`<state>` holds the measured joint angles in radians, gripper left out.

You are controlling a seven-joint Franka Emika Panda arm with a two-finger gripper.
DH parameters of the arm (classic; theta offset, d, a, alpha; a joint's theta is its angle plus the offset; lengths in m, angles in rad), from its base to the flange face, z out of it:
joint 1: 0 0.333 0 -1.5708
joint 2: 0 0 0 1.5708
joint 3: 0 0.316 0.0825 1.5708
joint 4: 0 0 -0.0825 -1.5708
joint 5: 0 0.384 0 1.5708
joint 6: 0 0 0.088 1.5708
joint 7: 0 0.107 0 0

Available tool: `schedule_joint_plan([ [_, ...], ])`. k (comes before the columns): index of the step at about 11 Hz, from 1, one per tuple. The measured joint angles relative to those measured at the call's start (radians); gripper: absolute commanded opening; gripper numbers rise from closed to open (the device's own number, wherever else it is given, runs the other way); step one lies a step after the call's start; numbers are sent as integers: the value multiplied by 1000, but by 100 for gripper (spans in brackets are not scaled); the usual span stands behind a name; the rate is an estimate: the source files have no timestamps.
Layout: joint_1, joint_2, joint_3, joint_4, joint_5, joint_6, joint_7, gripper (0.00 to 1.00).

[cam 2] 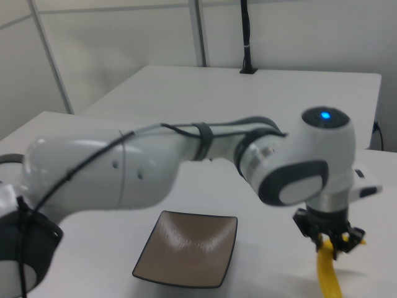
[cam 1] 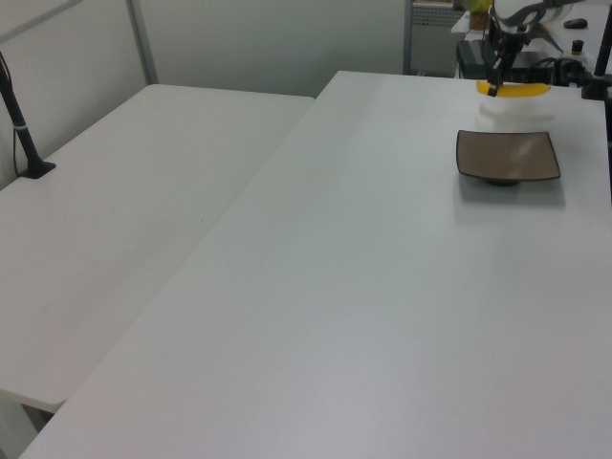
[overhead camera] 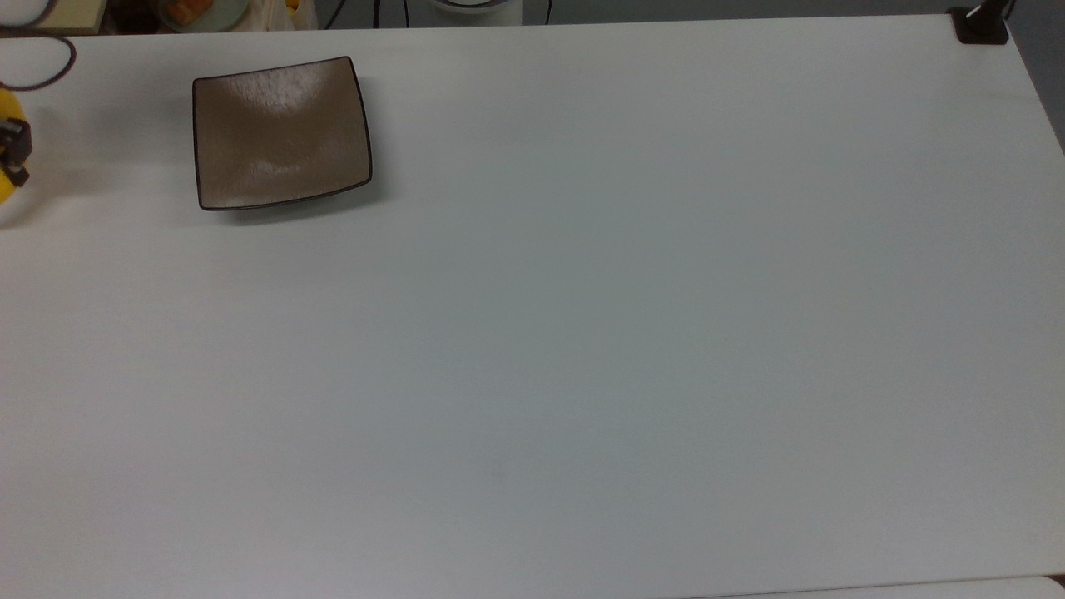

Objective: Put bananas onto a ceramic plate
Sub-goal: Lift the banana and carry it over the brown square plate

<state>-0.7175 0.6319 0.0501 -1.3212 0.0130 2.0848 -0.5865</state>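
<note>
The yellow banana (cam 1: 519, 91) hangs a little above the white table, level, with its shadow on the tabletop beneath. My gripper (cam 1: 493, 88) is shut on the banana near one end. In the right view the gripper (cam 2: 329, 241) points down and the banana (cam 2: 327, 276) sticks out below it. In the top view the banana (overhead camera: 5, 187) and gripper (overhead camera: 15, 152) sit at the left edge, partly cut off. The square brown ceramic plate (overhead camera: 281, 133) lies bare on the table, to the right of the gripper in the top view. In the left view the plate (cam 1: 507, 156) lies nearer than the banana.
A black cable (overhead camera: 50, 75) on my arm loops above the table near the top view's upper left corner. A black clamp base (overhead camera: 982, 25) stands at its upper right corner. A second white table (cam 1: 115, 210) with a black post (cam 1: 19, 124) adjoins on the left view's left.
</note>
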Motion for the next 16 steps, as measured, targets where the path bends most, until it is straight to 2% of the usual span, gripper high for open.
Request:
schedule_joint_plan([
  [2,53,-113,-5,-52,-41,-118,0,0],
  [5,180,-264,-28,-117,-146,-354,3,0],
  [7,259,-346,-36,-174,-166,-474,61,0],
  [11,392,-484,-40,-421,-171,-479,321,0],
  [14,438,-541,-41,-590,-171,-320,464,0],
  [16,460,-550,-41,-669,-171,-230,523,0],
])
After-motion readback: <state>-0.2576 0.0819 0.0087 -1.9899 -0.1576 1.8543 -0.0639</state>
